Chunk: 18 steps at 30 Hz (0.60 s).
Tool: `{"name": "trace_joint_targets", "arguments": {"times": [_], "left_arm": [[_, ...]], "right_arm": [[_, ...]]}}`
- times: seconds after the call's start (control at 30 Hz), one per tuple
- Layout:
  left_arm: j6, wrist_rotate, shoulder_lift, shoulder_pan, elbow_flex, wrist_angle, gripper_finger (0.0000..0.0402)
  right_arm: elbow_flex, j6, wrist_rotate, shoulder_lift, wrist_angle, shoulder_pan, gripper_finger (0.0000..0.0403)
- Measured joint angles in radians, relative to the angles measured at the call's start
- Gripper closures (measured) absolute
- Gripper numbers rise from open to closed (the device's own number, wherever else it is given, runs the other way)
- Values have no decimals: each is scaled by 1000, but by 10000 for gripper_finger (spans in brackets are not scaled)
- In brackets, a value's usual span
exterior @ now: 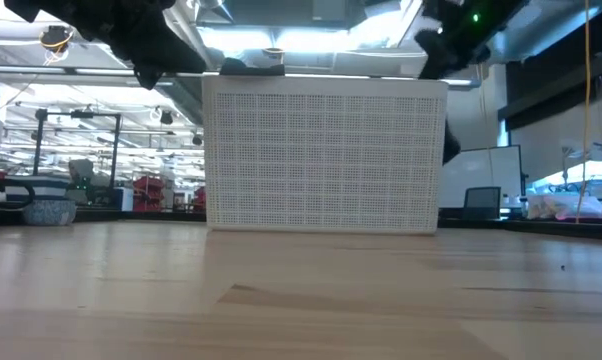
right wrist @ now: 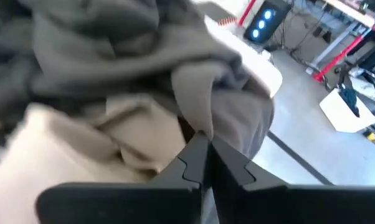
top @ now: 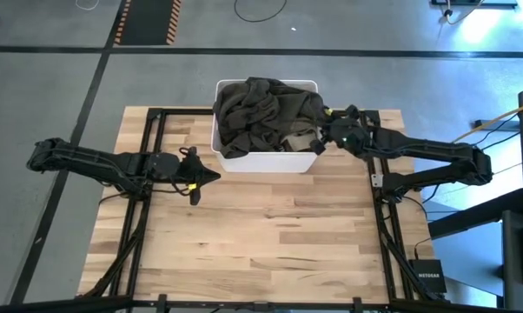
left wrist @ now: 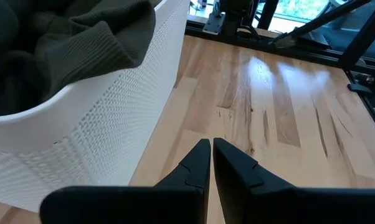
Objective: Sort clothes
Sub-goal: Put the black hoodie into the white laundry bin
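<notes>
Bare worktop [top: 270, 235] in front, white bin [top: 266, 160] behind it heaped with clothes [top: 266, 109].
Right tool [top: 324, 139] reaches into the bin's right side, its fingers pinched together on a fold of olive-grey cloth [right wrist: 225, 118] above a pale garment [right wrist: 113, 143]. Left tool [top: 211, 176] hangs just left of the bin over the worktop, fingers nearly touching, holding nothing.
</notes>
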Motion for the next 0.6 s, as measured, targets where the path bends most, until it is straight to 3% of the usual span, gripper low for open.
{"name": "trace_joint_targets", "arguments": {"times": [0.27, 0.5, 0.6], "left_arm": [[0, 0, 0, 0, 0, -1, 386], [0, 0, 0, 0, 0, 0, 386], [0, 0, 0, 0, 0, 1, 386]], "right_arm": [[156, -42, -16, 0, 45, 0, 386], [187, -53, -193, 20, 336, 0, 397], [186, -53, -246, 68, 380, 1, 389]]}}
